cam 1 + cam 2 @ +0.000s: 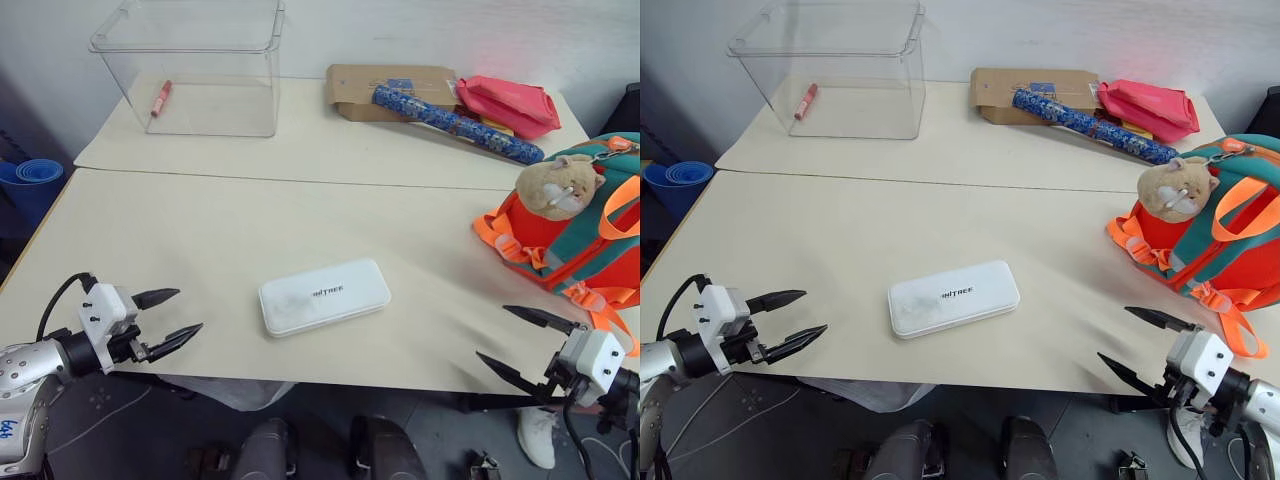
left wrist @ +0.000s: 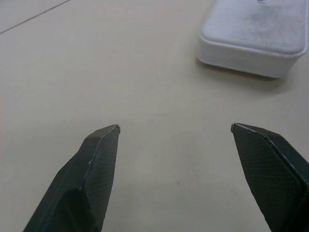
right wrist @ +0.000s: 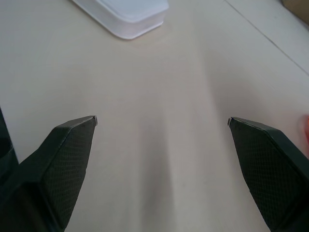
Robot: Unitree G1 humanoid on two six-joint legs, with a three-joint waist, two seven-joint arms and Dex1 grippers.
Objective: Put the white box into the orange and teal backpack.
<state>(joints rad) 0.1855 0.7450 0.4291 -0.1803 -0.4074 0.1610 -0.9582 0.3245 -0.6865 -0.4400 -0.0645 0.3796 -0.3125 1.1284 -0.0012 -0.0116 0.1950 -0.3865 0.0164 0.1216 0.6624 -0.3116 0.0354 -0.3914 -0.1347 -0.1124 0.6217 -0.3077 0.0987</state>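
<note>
Both claws sit at the near table edge, spread wide, gripping nothing: left black two-finger gripper [image 1: 175, 313] at the near-left, right black two-finger gripper [image 1: 522, 341] at the near-right, each angled inward toward the table's middle. Between them and slightly farther in, the flat white rectangular box with rounded corners [image 1: 324, 296] lies flat on the cream tabletop [image 1: 200, 230], grey lettering up, long axis running roughly left-right with the right end tilted a bit away. It is clear of both grippers, nearer the left one. Farther right, the orange backpack with teal trim [image 1: 570, 235] rests on the table with a tan plush hamster [image 1: 558, 186] on top, well apart from the box. At the far side: clear plastic bin [image 1: 195, 65], brown cardboard box [image 1: 390, 88], red-pink pouch [image 1: 508, 104].
</note>
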